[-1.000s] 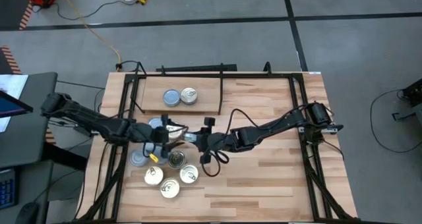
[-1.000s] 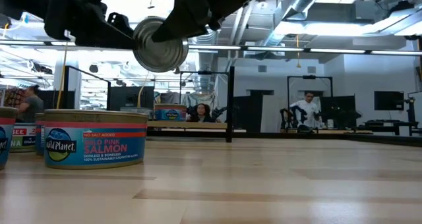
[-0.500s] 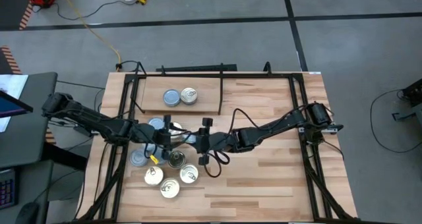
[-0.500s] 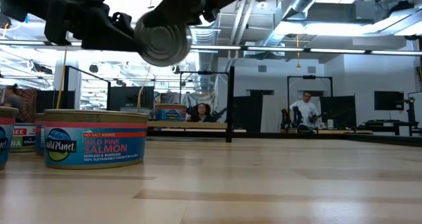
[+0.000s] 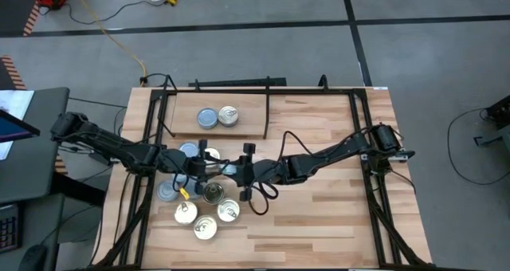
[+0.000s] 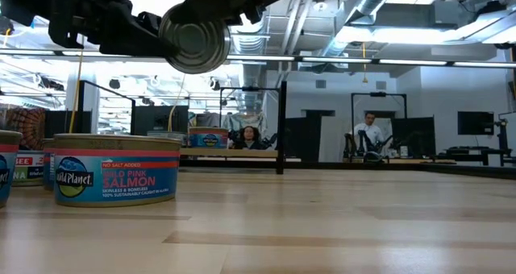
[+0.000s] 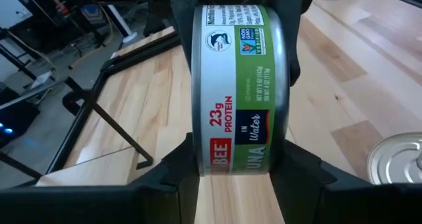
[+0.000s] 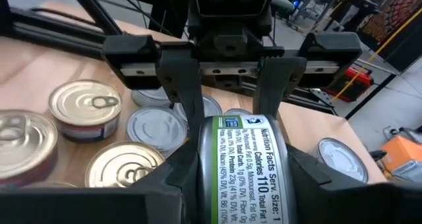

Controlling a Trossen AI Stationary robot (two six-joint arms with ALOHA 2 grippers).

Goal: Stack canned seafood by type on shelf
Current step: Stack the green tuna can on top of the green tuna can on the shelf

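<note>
One tin of canned seafood with a green label (image 7: pixel 237 85) hangs on edge above the table's middle left (image 6: pixel 196 36). My left gripper (image 5: pixel 205 166) and my right gripper (image 5: pixel 232 170) face each other, each shut on it. The shelf (image 5: pixel 247 121), a light plank in a black frame, lies at the far side. A bluish-grey-topped tin (image 5: pixel 207 117) and a gold-topped tin (image 5: pixel 228 115) stand side by side on it. Several more tins (image 5: pixel 205 215) stand on the table below the grippers. My left gripper pinches the tin between its two fingers, one on each flat face (image 7: pixel 196 141), on the tin's left half. The fingers come level from the table's left. The tin stands on edge, clear of the table. My right gripper pinches the same tin by its two flat faces (image 8: pixel 206 165) on the right half. Its fingers come level from the table's right, opposite the left gripper's fingers (image 8: pixel 181 85). The tin's label rim faces up.
Gold-topped tins (image 8: pixel 86 105) and grey-topped tins (image 8: pixel 155 126) crowd the table under the held tin. A salmon tin (image 6: pixel 117 169) stands near the low camera. The black frame rails (image 5: pixel 151 143) run along both table sides. Bare wood (image 5: pixel 319 215) lies to the right.
The held tin has risen a little above the table, still on edge between the two grippers.
</note>
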